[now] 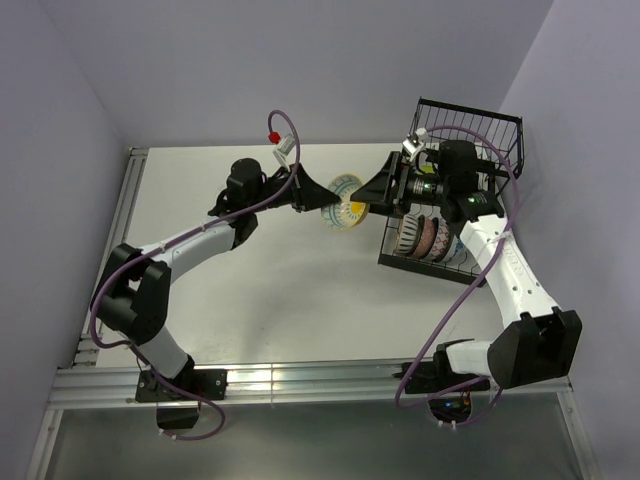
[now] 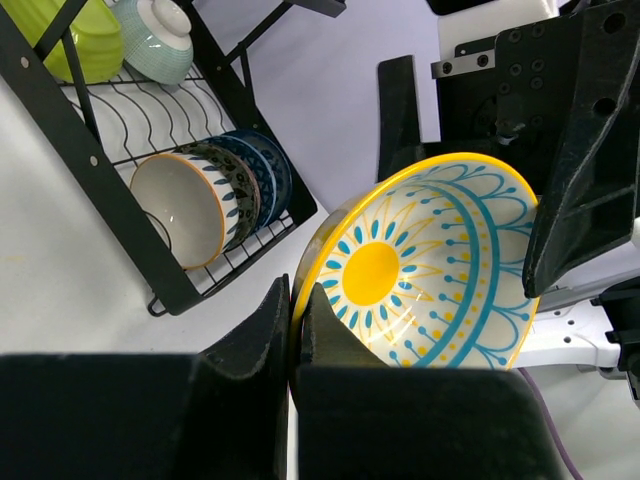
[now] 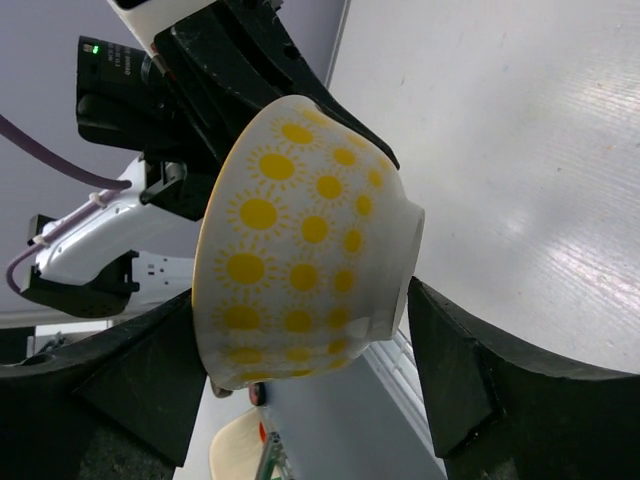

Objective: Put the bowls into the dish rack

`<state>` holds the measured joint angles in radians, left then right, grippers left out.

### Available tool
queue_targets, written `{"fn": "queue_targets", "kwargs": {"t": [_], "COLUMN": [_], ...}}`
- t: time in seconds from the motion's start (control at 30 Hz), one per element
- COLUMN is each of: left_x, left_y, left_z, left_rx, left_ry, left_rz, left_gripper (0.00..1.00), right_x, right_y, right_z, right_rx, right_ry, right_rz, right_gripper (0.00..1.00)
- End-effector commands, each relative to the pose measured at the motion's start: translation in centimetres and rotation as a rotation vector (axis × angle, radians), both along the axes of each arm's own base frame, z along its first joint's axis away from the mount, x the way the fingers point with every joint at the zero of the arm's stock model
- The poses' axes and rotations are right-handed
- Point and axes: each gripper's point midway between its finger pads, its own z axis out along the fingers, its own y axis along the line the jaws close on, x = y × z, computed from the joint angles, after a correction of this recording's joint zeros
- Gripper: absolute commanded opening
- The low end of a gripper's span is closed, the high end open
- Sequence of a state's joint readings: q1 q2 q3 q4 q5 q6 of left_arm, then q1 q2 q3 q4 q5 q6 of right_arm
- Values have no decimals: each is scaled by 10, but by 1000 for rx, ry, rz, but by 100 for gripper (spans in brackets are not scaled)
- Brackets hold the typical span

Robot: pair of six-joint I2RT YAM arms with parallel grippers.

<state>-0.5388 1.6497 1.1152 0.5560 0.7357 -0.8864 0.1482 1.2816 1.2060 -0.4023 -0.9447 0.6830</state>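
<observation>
- The yellow-and-blue bowl is clear of the worktop. It hangs in the air between the two end effectors, just left of the dish rack in the top view.
- The left wrist view and the top view show us the bowl's inside: a yellow centre disc, blue petals and bands, and a yellow rim.
- Only the right wrist view shows us its outside: white, with yellow sun dots and a plain foot.
- The left end effector is narrow and pinched on the bowl's rim, with one finger inside and one outside.
- The right end effector is spread wide, with one finger on each side of the bowl. We cannot tell whether these fingers press on it.
- In the left wrist view, four bowls stand on edge in a tight row in the rack's slots: a cream bowl, a dark floral bowl and two blue bowls.
- A lime-green bowl and a pale teal bowl sit in the higher section.
- In the top view, the right arm partly covers the row.
</observation>
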Motion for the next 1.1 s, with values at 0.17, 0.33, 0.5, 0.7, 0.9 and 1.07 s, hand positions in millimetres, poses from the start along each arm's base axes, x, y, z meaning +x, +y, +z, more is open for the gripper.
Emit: {"fn": "queue_targets", "kwargs": {"t": [0.17,0.33,0.5,0.7,0.9,1.07], "left_x": [-6,-4,-4,-3,-3,-2], "left_y": [-2,-4,-5,-5,-6,-3], "left_z": [32,34,36,35,30,20], "left_rx": [-92,-92,-93,-87,-58,-8], "left_ry": [-67,-72,-73,-70,-62,-52], "left_rz": [-26,-27,-26,-27,-31,-35], "left_gripper": [0,0,0,0,20,49], "right_x": [-3,-3,-3,-7,-9,-7], "right_y": [8,9,9,9,7,-4], "right_z": [12,9,7,10,16,18], "right_rx": [63,67,62,71,48,27], "right_ry": [-40,-17,-17,-40,-93,-130], "right_rz": [54,54,55,74,83,55], "right_gripper": [72,90,86,54,0,0]}}
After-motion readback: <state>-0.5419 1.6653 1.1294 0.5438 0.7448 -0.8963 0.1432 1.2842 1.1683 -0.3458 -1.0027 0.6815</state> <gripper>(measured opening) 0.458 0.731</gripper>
